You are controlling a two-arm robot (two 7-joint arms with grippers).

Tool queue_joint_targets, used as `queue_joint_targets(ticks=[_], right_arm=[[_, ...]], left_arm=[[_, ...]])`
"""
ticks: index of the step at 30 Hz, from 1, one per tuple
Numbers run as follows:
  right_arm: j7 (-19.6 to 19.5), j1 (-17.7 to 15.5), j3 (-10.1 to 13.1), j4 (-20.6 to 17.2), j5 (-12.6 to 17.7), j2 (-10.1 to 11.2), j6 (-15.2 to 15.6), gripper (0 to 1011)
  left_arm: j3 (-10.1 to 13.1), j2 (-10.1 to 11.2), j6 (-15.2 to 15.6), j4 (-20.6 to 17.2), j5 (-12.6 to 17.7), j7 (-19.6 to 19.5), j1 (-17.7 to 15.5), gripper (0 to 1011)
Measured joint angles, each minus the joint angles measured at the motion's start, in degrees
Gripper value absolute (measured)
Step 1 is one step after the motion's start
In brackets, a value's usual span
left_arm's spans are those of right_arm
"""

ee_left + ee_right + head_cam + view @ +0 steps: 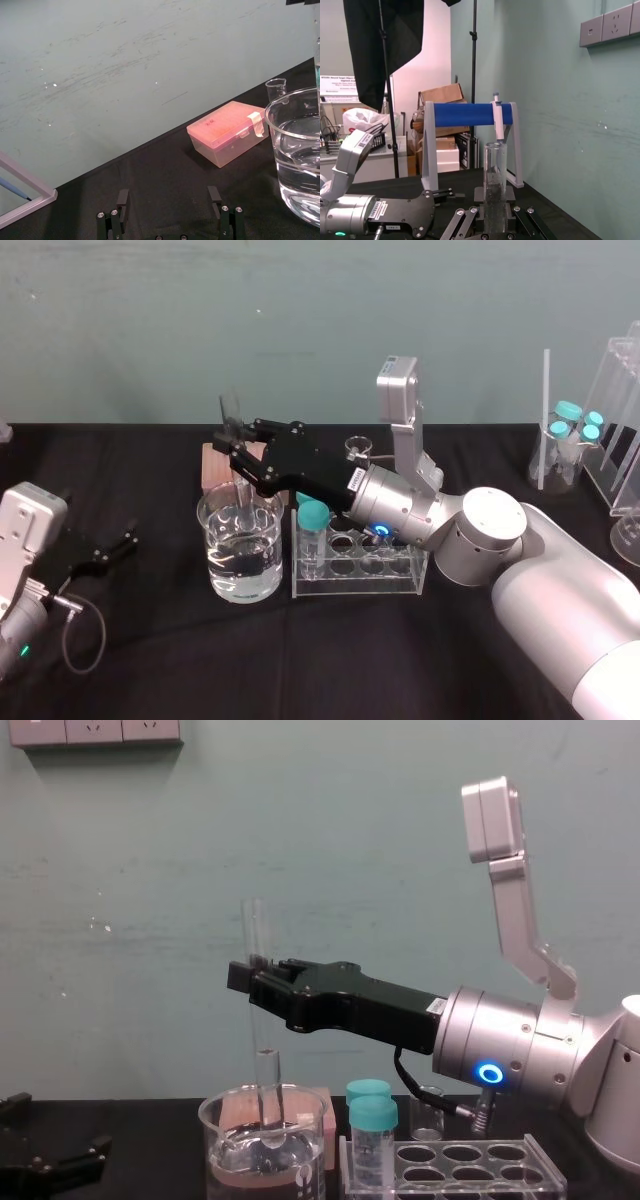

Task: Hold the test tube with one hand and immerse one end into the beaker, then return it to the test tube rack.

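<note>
Test tube [266, 1070] breakage is judged the main hazard. If the tube were carried sideways before being lifted clear, its lower end could be knocked against the wall or rim of the beaker [212, 540], and the beaker could be tipped or the glass cracked. A slip is also possible, since smooth glass is held by two narrow fingers only, and a loosened grip would let the tube drop onto the beaker's floor. On the way back, the teal-capped vials [313, 515] at the rack's beaker-side end could be struck, and a hole could be missed if the tube were tilted.

The test tube is pinched by the right gripper [236, 447] somewhat above its middle. It is held close to upright, with the open mouth above the fingers at 12 o'clock and the rounded end below them at 6 o'clock, dipped into the water inside the beaker. Whether the floor is touched cannot be told. The test tube rack [360, 585] is seen just beside the beaker at its 3 o'clock. The left gripper [127, 543] is parked with fingers spread at the beaker's 9 o'clock, well apart.
</note>
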Motion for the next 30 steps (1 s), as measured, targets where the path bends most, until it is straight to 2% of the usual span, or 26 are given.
queue_joint_targets(ticks=[12, 30], right_arm=[[0.27, 0.53, 0.11, 2.00, -0.22, -0.70, 0.40, 226], [0.46, 0.08, 0.11, 2.16, -0.55, -0.58, 1.16, 226]], left_arm=[[0.00, 0.00, 0.00, 0.00, 0.00, 0.00, 0.00, 1000], [0.00, 0.00, 0.00, 0.00, 0.00, 0.00, 0.00, 1000]])
